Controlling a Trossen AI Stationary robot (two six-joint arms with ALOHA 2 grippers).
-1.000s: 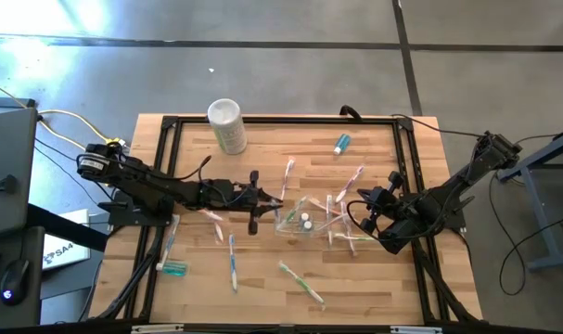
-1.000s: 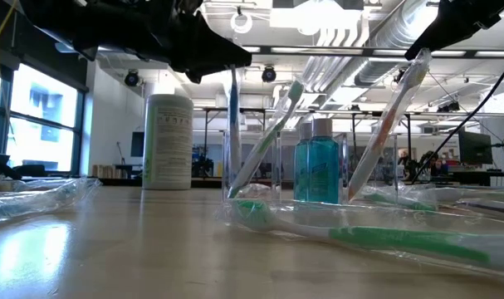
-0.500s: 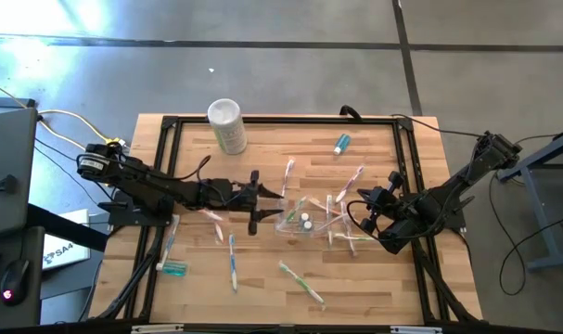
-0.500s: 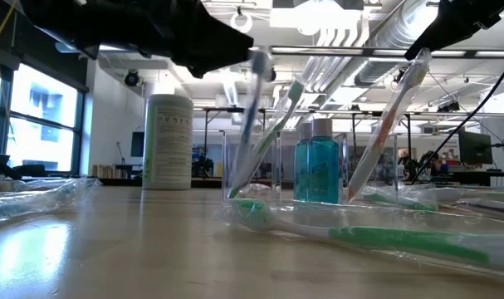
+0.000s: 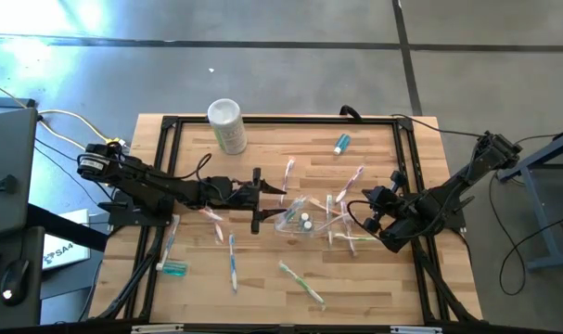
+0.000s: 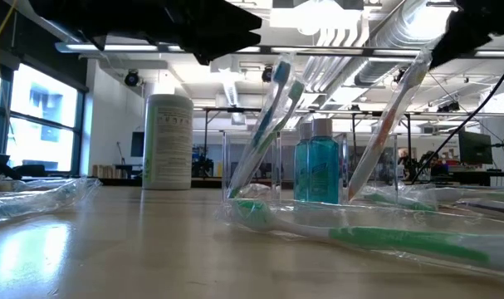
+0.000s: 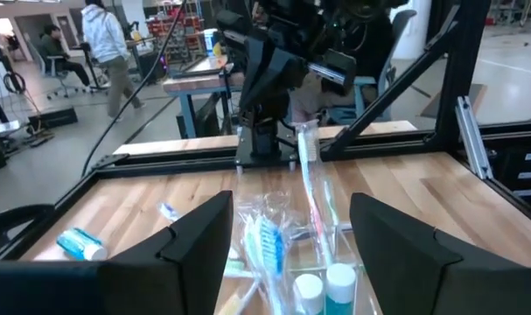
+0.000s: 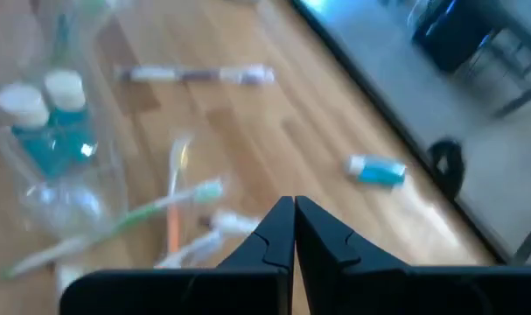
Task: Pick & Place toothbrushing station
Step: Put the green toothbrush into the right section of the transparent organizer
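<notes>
A small clear cup (image 5: 300,219) stands mid-table on its base. It holds two teal bottles (image 6: 318,170), a green toothbrush (image 6: 290,101) and a wrapped blue toothbrush (image 7: 267,247), both leaning on its rim. My left gripper (image 7: 289,199) is open just left of the cup, its fingers to either side of the blue brush and clear of it. Another wrapped toothbrush (image 6: 393,124) leans out at the cup's right. Above that side hovers my right gripper (image 8: 293,206), shut and with nothing in it.
A tall white cylinder (image 5: 226,124) stands at the far left. A teal tube (image 5: 341,143) lies far right. Loose wrapped toothbrushes lie around the cup and nearer the front edge (image 5: 301,281), (image 5: 232,262). A black frame (image 5: 262,121) rims the table. People (image 7: 108,52) move in the room beyond.
My left gripper has opened and let go of the blue toothbrush. The brush stood upright in the cup and has tipped over toward the table's right, coming to lean beside the green one. My right gripper has turned a little at the wrist.
</notes>
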